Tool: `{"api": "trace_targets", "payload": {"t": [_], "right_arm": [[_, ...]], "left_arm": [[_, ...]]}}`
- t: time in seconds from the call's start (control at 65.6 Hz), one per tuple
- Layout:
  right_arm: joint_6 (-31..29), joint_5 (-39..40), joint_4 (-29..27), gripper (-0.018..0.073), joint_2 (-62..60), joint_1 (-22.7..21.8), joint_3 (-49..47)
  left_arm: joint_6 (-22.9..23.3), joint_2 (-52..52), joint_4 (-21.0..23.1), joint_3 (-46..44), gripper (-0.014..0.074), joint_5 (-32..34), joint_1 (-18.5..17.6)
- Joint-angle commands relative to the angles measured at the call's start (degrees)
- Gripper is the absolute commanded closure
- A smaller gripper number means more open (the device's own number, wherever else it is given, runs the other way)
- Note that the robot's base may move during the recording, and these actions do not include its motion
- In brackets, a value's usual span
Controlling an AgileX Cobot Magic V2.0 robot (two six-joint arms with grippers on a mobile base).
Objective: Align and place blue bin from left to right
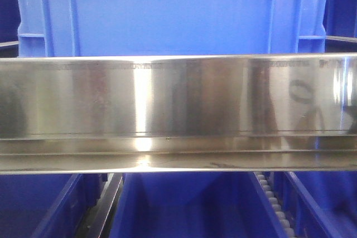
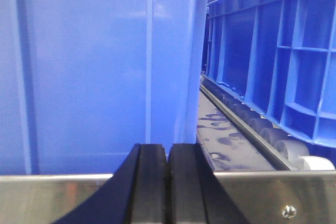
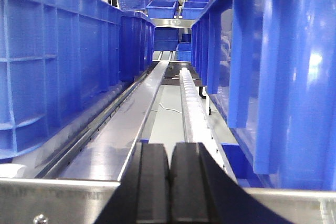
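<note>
Status: left gripper [image 2: 167,182] clenched empty, tall bright-blue plastic bin [image 2: 94,77] just ahead | right gripper [image 3: 169,182] clenched empty | bin ungrasped; rightward alignment seemingly pending.

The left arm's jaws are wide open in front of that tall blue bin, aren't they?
No. The left jaws are shut, their black pads pressed together, in front of the blue bin. The left wrist view shows it.
</note>
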State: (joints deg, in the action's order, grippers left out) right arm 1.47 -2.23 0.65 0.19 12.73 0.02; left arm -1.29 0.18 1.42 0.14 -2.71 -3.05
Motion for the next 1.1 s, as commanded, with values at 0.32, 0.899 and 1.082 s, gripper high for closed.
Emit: {"api": "trace_targets", "payload": {"t": [0.32,0.899,1.082], "right_arm": [[-0.36,1.25,-0.15,0.0638,-0.19,0.02,-0.02],[-0.36,1.25,-0.15,0.0638,-0.19,0.02,-0.02],[-0.36,1.25,-0.15,0.0638,-0.19,0.02,-0.02]], "left_arm": [[0.0,-0.18,0.2,-0.14,0.0707,0.61,-0.27],[0.0,-0.18,0.2,-0.14,0.0707,0.61,-0.27],[0.0,-0.18,0.2,-0.14,0.0707,0.61,-0.27]]}}
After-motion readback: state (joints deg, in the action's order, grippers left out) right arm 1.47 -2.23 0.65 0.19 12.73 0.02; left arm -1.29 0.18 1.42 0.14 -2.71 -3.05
